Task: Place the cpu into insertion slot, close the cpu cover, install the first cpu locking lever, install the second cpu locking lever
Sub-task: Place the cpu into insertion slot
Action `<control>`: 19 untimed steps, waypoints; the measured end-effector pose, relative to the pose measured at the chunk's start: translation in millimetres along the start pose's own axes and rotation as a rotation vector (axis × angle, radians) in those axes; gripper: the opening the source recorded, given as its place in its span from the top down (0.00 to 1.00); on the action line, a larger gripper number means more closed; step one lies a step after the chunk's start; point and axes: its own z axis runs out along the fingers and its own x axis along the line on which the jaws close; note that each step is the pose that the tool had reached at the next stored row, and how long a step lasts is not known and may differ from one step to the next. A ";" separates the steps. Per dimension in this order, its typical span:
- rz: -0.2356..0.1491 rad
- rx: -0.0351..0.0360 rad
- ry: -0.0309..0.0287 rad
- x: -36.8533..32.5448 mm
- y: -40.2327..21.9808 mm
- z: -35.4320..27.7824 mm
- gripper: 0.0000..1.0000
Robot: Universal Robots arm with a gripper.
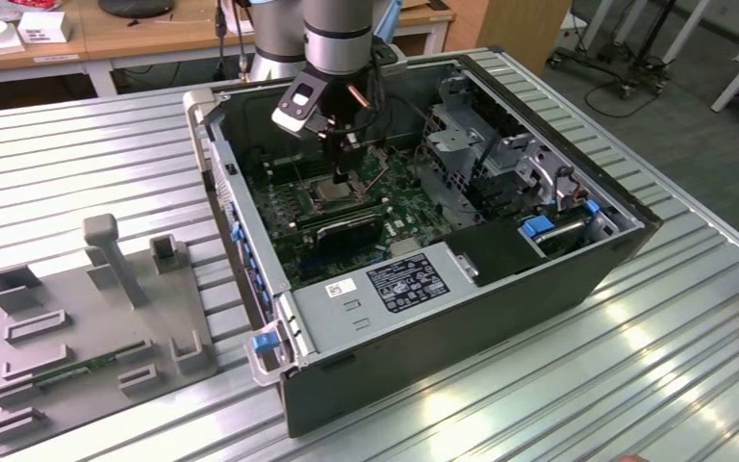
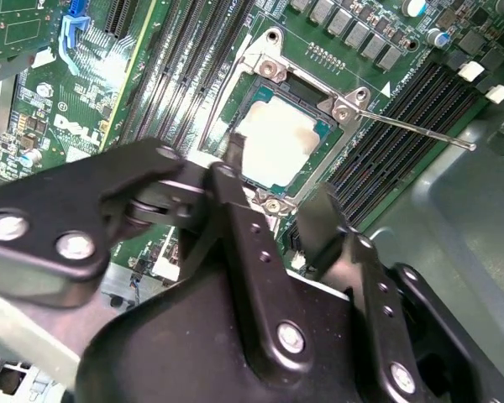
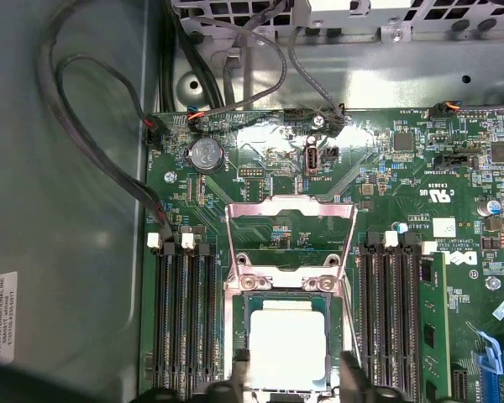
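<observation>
Silver-grey cpu (image 3: 287,348) seated in insertion slot (image 3: 233,332) on green motherboard (image 3: 378,176). cpu cover (image 3: 290,204) lies flipped open beyond slot. Black gripper (image 3: 294,376) low over slot, fingers spread either side of cpu, not clamping.

The case (image 1: 498,318) is open on top, so there is room to come straight down to the insertion slot (image 3: 245,323). The gripper (image 3: 294,369) fills that room, its two fingers spread apart on either side of the cpu (image 3: 287,336). At one edge of the insertion slot the cpu cover (image 3: 290,204) is flipped up. A thin lever (image 2: 412,128) sticks out sideways from the insertion slot. A tall memory stick (image 3: 433,319) stands near it, and cables (image 3: 92,126) hang well away from it, by the case wall.
</observation>
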 end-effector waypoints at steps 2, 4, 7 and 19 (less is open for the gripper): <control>0.000 0.0000 0.0000 0.0 0.0 -0.1 0.54; 0.000 0.0000 0.0000 0.0 0.0 -0.1 0.65; 0.000 0.0000 0.0000 0.0 0.0 -0.2 0.71; 0.000 0.0000 0.0000 0.0 0.0 -0.5 0.89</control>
